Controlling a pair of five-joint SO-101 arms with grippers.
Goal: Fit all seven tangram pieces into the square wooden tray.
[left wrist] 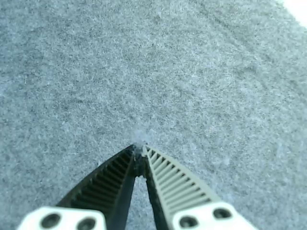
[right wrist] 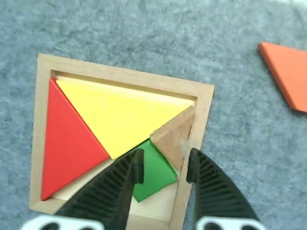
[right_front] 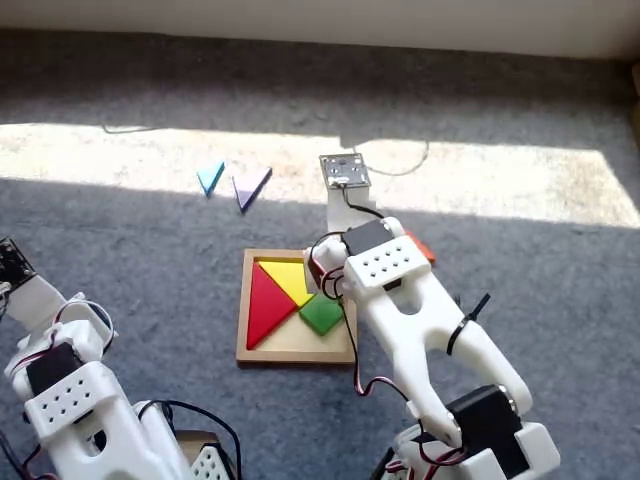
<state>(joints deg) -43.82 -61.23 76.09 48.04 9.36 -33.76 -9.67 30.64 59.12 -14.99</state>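
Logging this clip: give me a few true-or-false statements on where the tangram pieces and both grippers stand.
1. The red triangle lies in the tray. True.
2. The left gripper holds a tangram piece. False: it is shut on nothing, over bare carpet.
3. The orange piece lies in the tray. False: it lies on the carpet beside the tray.
4. A wood-coloured triangle sits between the right gripper's open fingers at the tray's rim. True.
5. All seven pieces are in the tray. False: the blue piece and purple piece lie on the carpet, apart from it.
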